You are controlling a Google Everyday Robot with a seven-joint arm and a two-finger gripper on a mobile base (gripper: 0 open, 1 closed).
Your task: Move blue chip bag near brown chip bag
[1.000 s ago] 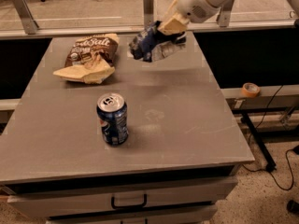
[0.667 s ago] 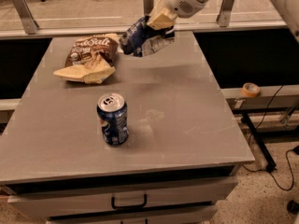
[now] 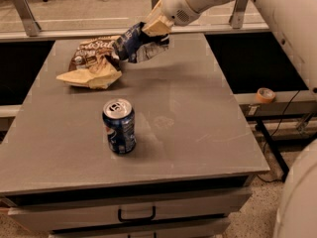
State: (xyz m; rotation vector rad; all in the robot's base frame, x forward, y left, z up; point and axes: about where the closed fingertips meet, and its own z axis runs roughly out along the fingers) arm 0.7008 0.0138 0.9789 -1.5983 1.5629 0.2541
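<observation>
one camera looks down across the table (image 3: 208, 133) from its front side; the gripper (image 3: 151, 29), holding the blue chip bag (image 3: 132, 45), shows top centre

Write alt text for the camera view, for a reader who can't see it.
The robot's gripper holds a blue chip bag above the far side of a gray table, close beside a brown chip bag lying there. A blue soda can stands upright nearer the front edge.
</observation>
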